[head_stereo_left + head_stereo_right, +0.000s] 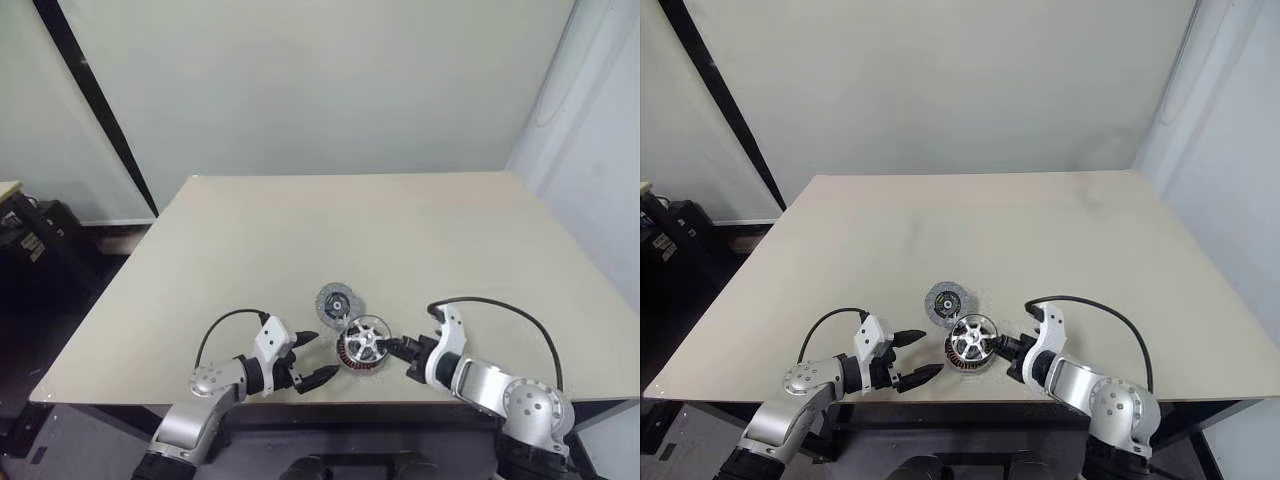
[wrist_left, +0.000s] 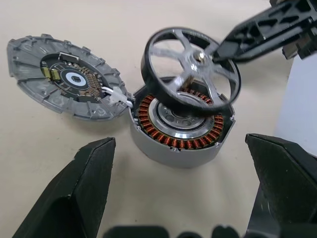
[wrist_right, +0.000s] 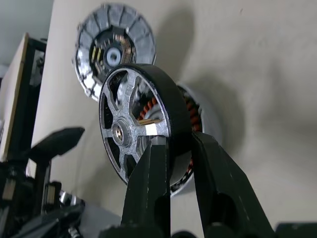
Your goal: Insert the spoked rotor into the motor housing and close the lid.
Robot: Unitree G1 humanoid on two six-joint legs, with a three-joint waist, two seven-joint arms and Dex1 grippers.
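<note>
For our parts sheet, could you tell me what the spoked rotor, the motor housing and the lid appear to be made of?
Spoked rotor: bright, shiny metal spokes, dark outer band, possibly coated. Motor housing: matte grey shell, probably metal; copper-coloured wire coils inside. Lid: ribbed grey rim, likely cast metal, with a dark circuit board in the centre.

One spoked rotor (image 2: 190, 67), one motor housing (image 2: 181, 134), one lid (image 2: 64, 77).

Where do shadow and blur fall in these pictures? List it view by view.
Right wrist view: the spoked rotor throws a soft shadow on the table; the right gripper's near fingers are dark and soft. Left wrist view: the left gripper's fingers are blurred and black, while the motor housing and lid are sharp. Eye views: even light.
</note>
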